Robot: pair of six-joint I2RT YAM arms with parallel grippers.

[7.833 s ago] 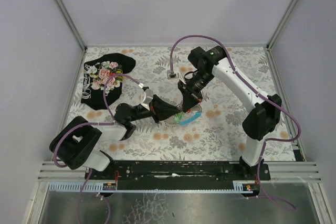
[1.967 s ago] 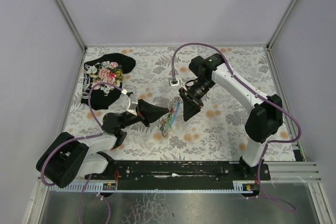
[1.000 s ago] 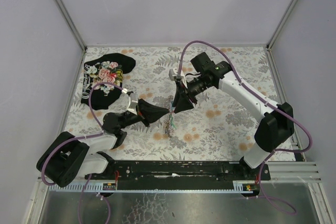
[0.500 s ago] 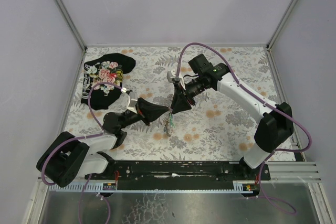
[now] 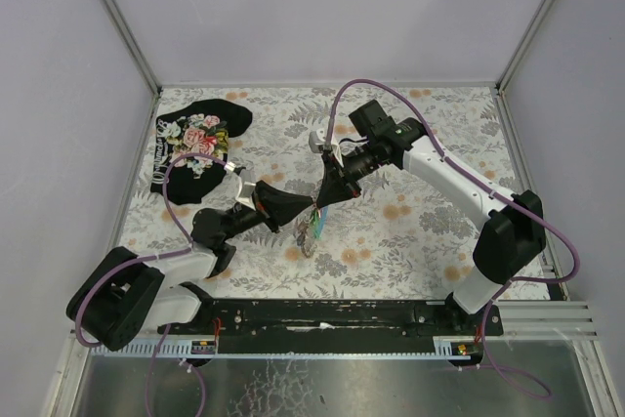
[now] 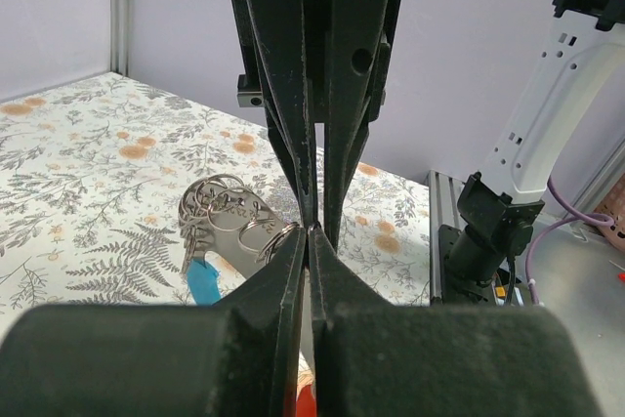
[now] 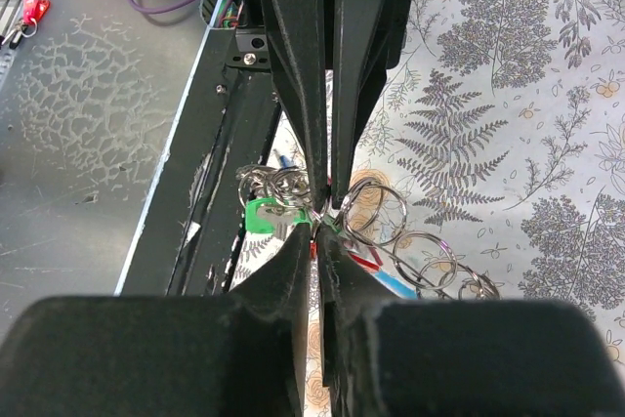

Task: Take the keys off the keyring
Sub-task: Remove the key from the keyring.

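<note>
My left hand [image 6: 311,233] is pressed fully together and pinches the keyring [image 6: 223,204] at one of its wire loops. The bunch hangs from that pinch, clear of the counter [image 5: 410,231]. The keys [image 5: 310,231] dangle just below the point where my two hands meet, with the blue fob [image 6: 203,282] lowest in the cluster. My right hand [image 7: 316,229] comes in nose to nose with the left. Its fingers are drawn almost together with only a slit between them, right beside the green key [image 7: 262,215] and the tangle of loops. I cannot tell whether a key or a loop is caught in that slit, or nothing at all.

The main risk, I think, is that my right hand has the wrong piece. Several loops overlap there. If I pull on a neighbouring loop instead of a key, the whole bunch follows and nothing comes free.

The left pinch is on thin round wire. A sideways tug could roll the wire out of it and drop the bunch onto the counter.

A key leaves only through the split in the coil. A straight pull would probably jam it or bend the wire.

My fingertips nearly touch, so a small error in aim could knock them together and shake the left grip loose.
</note>
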